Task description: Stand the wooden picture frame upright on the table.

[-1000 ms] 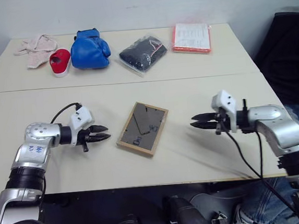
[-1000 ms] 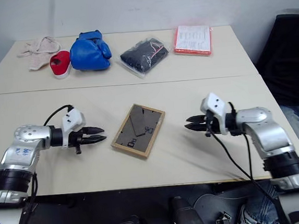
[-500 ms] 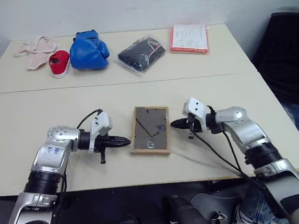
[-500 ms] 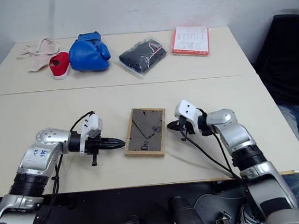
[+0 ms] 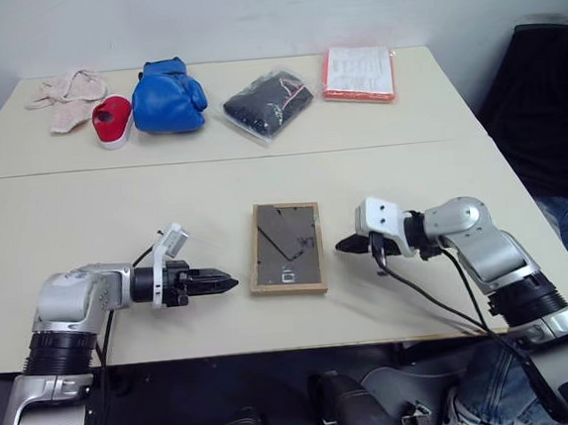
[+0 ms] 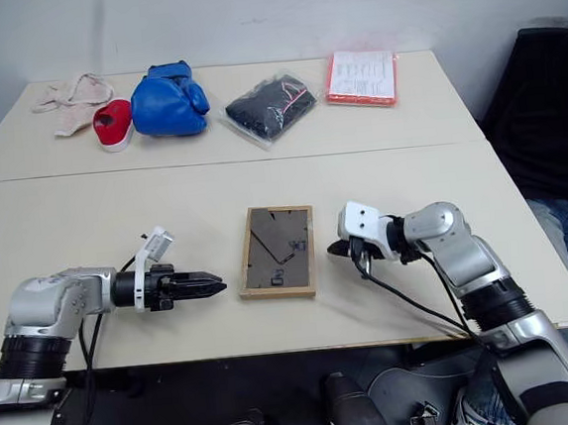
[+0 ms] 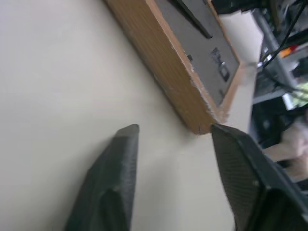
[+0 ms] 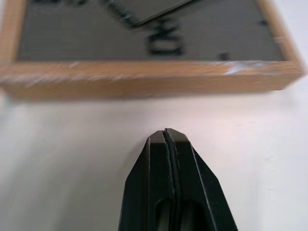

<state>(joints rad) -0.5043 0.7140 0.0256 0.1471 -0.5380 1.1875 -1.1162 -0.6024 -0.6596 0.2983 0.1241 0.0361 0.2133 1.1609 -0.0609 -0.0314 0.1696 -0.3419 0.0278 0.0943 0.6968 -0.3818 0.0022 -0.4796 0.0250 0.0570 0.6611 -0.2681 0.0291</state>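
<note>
The wooden picture frame (image 5: pixel 286 248) lies flat on the near section of the table (image 5: pixel 87 230), its dark back panel facing up and its long sides running near to far. It sits roughly midway between the two arms, a little nearer the front edge than the seam that divides the tabletop.

The left gripper (image 5: pixel 222 281) rests low over the table to the left of the frame, pointing right toward its near left corner. Its tips stand just beside that corner without touching it. In the left wrist view its two fingers (image 7: pixel 113 180) are spread apart with bare table between them, and the frame's wooden edge lies just past them.

The right gripper (image 5: pixel 345 246) lies to the right of the frame, pointing left at its right long edge, close to it but with a strip of table between. In the right wrist view its fingers (image 8: pixel 156 187) are pressed together to a single point, holding nothing.

Along the far section of the table, from left to right, lie a pale cloth (image 5: pixel 67 93), a red and white shoe (image 5: pixel 114 118), a blue boxing glove (image 5: pixel 168 95), a dark bundle in a clear bag (image 5: pixel 270 101) and an orange-edged flat packet (image 5: pixel 360 72).
</note>
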